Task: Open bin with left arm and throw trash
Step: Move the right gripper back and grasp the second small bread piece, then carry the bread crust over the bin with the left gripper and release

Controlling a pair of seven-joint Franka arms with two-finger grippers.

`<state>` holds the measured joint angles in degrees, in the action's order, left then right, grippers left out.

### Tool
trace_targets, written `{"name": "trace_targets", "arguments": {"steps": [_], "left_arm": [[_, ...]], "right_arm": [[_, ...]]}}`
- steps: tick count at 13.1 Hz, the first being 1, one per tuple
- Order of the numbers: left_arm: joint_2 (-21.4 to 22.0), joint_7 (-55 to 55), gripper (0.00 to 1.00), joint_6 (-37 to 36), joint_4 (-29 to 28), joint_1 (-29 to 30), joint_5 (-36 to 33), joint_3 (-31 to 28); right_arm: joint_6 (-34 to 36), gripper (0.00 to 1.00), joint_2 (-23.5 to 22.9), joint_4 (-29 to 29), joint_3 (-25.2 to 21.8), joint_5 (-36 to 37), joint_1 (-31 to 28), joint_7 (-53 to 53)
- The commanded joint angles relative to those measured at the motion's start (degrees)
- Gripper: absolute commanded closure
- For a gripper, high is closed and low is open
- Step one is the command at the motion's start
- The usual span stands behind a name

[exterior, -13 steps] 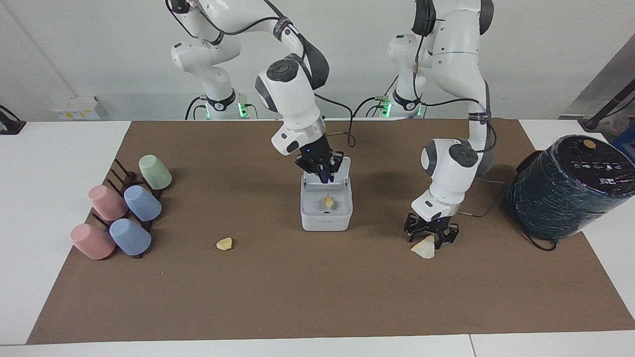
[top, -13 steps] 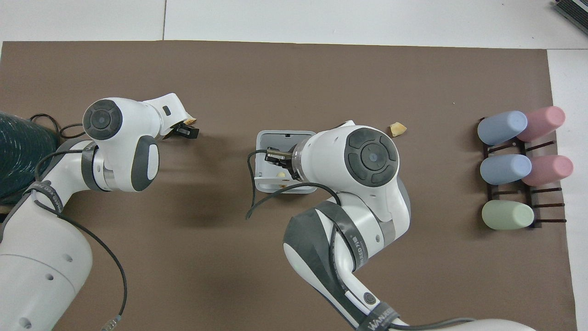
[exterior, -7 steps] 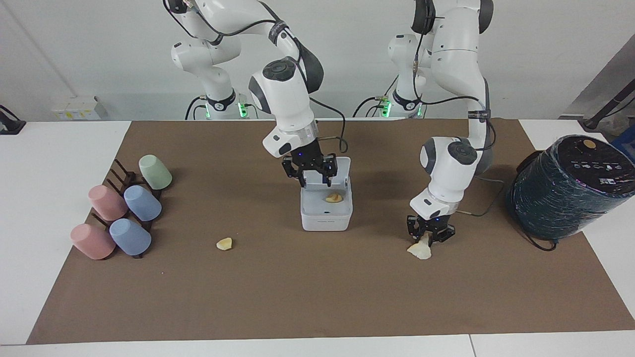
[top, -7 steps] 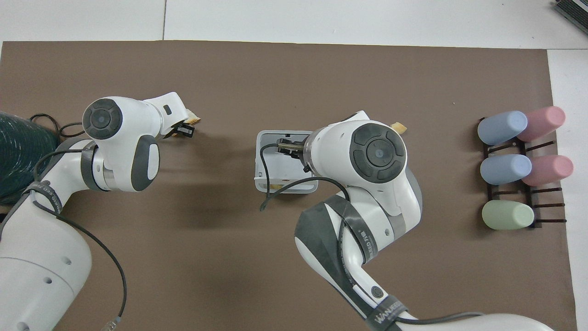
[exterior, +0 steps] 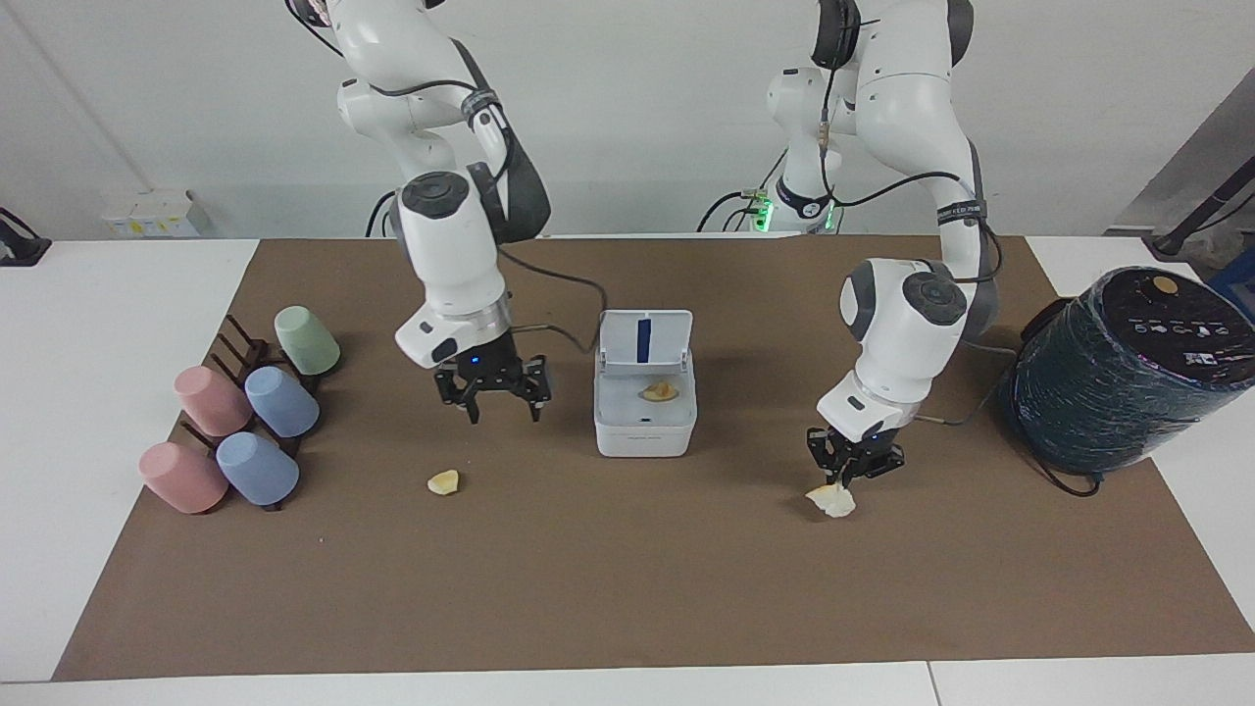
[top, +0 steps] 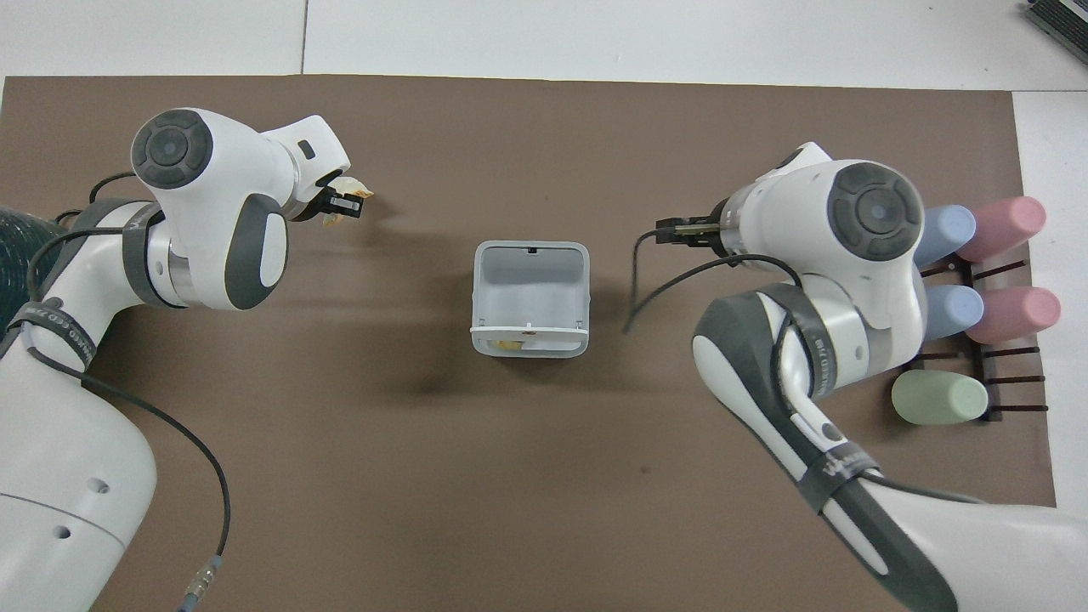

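Right gripper (exterior: 493, 389) moved off bin (exterior: 644, 422) toward cups (exterior: 238, 423), jaws apart, empty, left gripper (exterior: 849, 465) jaws clamped on trash scrap (exterior: 831, 500), lifting slightly.

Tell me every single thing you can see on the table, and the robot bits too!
bin: one, white, lid up, middle of the mat.
scrap in the bin: one, yellowish.
small scrap: one, pale yellow, on the mat toward the right arm's end.
large scrap: one, cream, held at the mat toward the left arm's end.
cups: five, two pink, two blue, one green, on a dark rack.
wrapped cylinder: one, dark teal, at the left arm's end.
mat: one, brown.
left gripper: black, shut on the large scrap.
right gripper: black, open, above the mat beside the bin.
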<state>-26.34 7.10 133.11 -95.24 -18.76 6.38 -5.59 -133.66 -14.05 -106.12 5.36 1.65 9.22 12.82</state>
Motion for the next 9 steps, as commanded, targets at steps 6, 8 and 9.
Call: {"name": "trace_targets", "arguments": {"steps": [6, 8, 9], "left_arm": [[3.7, -19.5, 1.00, -15.0, 10.0, -12.5, 0.4, -0.1], [4.0, -25.4, 1.00, -14.1, 9.6, -17.4, 0.7, 0.1], [5.0, -26.2, 1.00, -14.7, 8.3, -19.5, 0.7, 0.1]], "right_arm": [[-14.8, 0.13, -3.7, -9.3, 0.8, 0.8, -5.7, -16.0], [-17.6, 0.16, -4.8, -9.5, 0.8, 0.8, -6.8, -19.8], [-19.4, 0.24, -5.4, -9.6, 0.8, 0.8, -6.9, -20.0]]}}
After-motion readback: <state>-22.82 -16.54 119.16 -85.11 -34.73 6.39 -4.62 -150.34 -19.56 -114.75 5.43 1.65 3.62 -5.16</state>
